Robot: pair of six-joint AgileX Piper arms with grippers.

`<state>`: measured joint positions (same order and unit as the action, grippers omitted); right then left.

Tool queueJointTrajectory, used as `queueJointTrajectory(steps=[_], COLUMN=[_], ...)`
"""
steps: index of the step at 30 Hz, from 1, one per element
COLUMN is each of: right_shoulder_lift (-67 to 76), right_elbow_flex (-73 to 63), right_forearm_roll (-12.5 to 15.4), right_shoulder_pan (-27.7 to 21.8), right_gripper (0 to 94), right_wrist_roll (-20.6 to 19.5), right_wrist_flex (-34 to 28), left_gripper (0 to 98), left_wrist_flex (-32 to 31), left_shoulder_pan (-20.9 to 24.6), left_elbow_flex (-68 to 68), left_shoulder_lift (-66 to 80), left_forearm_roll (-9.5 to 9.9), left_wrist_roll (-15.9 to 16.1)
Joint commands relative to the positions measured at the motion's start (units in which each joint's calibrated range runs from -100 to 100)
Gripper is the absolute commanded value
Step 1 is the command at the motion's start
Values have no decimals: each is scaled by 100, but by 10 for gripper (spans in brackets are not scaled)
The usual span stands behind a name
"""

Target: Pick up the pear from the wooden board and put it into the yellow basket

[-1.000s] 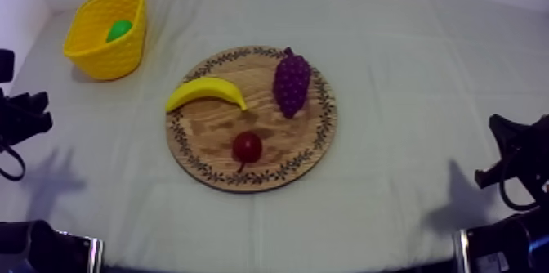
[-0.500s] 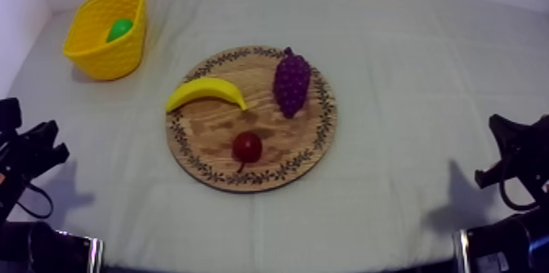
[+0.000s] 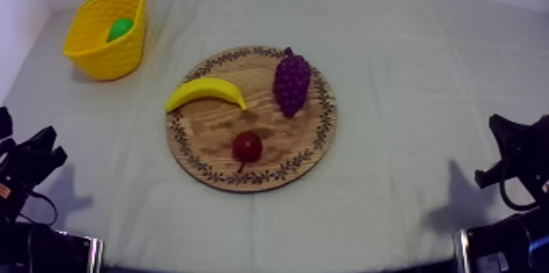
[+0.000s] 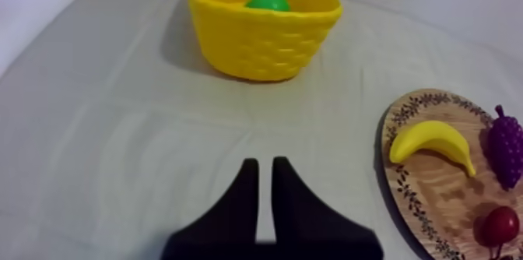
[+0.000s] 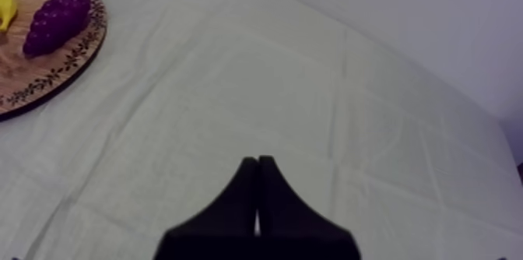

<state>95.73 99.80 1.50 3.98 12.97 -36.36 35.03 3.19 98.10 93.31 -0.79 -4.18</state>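
Green pear (image 3: 119, 29) sits inside the yellow basket (image 3: 102, 55), low against the near wall, only its top showing over the rim. Basket stands at the far left corner of the surface (image 3: 408, 64), on the grey-white cloth, well apart from the round wooden board (image 3: 208, 129), which lies approx. mid-surface. On the board: banana (image 3: 204, 92) at the left w/ its curve arching toward the far side and one end over the patterned rim; bunch of grapes (image 3: 292, 82) at the far right part, lengthwise, stem end at the far rim; small red fruit (image 3: 247, 146) at the near side, w/ a thin stem pointing to the near rim. The three toys lie apart from each other, none touching. Left hand (image 4: 265, 162) hangs above bare cloth left of the board, pointing toward the basket; its two black fingers (image 4: 243, 193) stand a narrow slit apart, cloth visible through the gap, nothing betw. them. From above it sits low at the left edge, near side, well clear of basket and board. Right hand (image 5: 257, 159) is over bare cloth at the right side, well apart from the board; its fingers lie together as a narrow wedge, nothing gripped. From its arm's view the board's right rim w/ the grapes and the banana's tip shows far off.
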Motion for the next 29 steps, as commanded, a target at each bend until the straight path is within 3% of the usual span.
queueJointTrajectory(steps=[1, 12, 29], right_shoulder_lift=[3, 3, 3], right_elbow_flex=[-2, -2, -2], right_forearm_roll=[-1, -1, -1], right_shoulder_pan=[0, 7, 8], right_gripper=[4, 4, 4], right_wrist_roll=[0, 0, 0], right_wrist_flex=[-2, -2, -2], left_gripper=[16, 1, 1], left_wrist_flex=[157, 226, -26], left_shoulder_pan=[-13, -173, -185], left_elbow_flex=[-26, 26, 111], left_shoulder_lift=[87, 618, 643], left_forearm_roll=[143, 253, 262], left_wrist_roll=[-297, -607, -532])
